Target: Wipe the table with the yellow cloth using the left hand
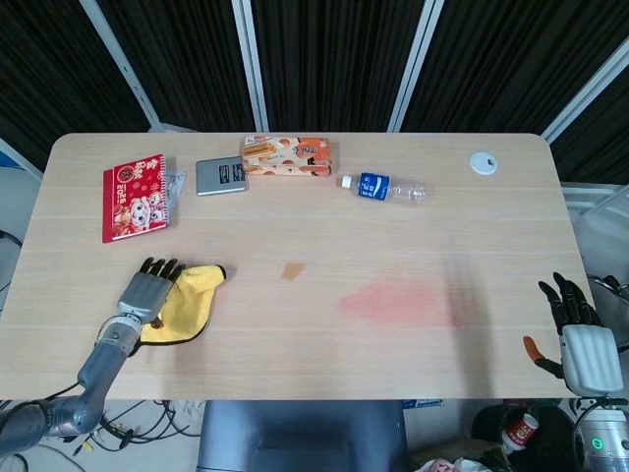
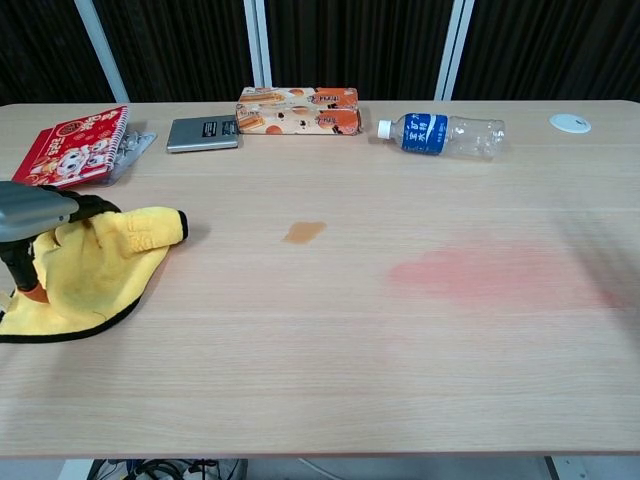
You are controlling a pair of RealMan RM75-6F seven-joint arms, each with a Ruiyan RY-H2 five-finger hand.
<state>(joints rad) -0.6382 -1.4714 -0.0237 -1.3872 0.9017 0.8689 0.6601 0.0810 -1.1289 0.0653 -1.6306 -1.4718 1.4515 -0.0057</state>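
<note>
A yellow cloth [image 1: 189,303] [image 2: 95,268] with a dark hem lies crumpled near the table's front left. My left hand [image 1: 147,292] [image 2: 35,215] rests flat on the cloth's left part, fingers stretched forward over it. A small brown stain [image 1: 292,269] [image 2: 303,232] marks the table to the right of the cloth, and a wider pink smear [image 1: 398,300] [image 2: 480,270] lies further right. My right hand [image 1: 580,334] hangs beyond the table's right edge, fingers apart, holding nothing.
Along the far side lie a red notebook [image 1: 135,195], a grey scale [image 1: 220,176], an orange snack box [image 1: 286,156] and a water bottle [image 1: 385,188] on its side. A white disc [image 1: 482,162] sits at the back right.
</note>
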